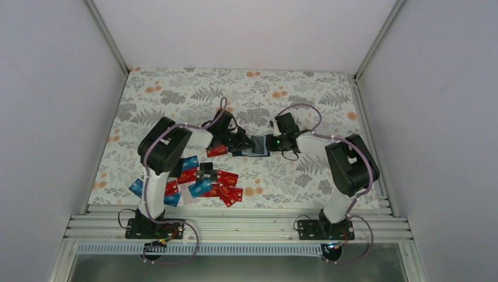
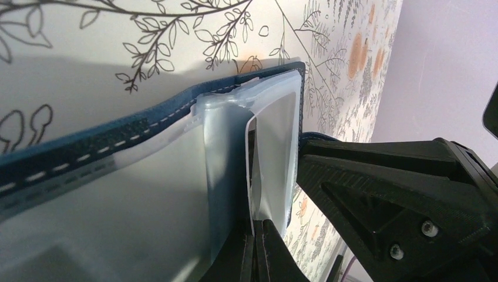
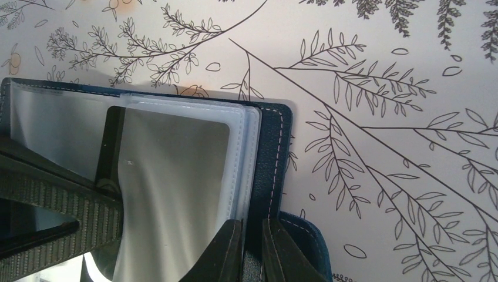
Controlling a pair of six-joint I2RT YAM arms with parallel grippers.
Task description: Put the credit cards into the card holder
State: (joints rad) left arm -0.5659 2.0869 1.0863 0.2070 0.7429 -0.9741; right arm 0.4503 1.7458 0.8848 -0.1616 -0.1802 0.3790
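The card holder [image 1: 256,145] lies open mid-table between both grippers, navy cover [image 3: 273,147] down and clear sleeves [image 3: 176,176] up. My left gripper [image 1: 241,143] is shut on a dark card partly inside a clear sleeve [image 2: 270,147], its jaws pinched together on it [image 2: 261,226]. My right gripper [image 1: 271,143] is shut on the stitched navy cover edge [image 3: 252,226]. The dark card [image 3: 111,147] shows through the sleeve. The other credit cards [image 1: 202,182], red, light blue and black, lie in a loose pile at the near left. One red card [image 1: 216,151] lies apart beside the left wrist.
The floral tablecloth [image 1: 176,100] covers the table. White walls with metal posts [image 1: 108,35] close the left, right and back sides. A metal rail [image 1: 246,220] runs along the near edge by the arm bases.
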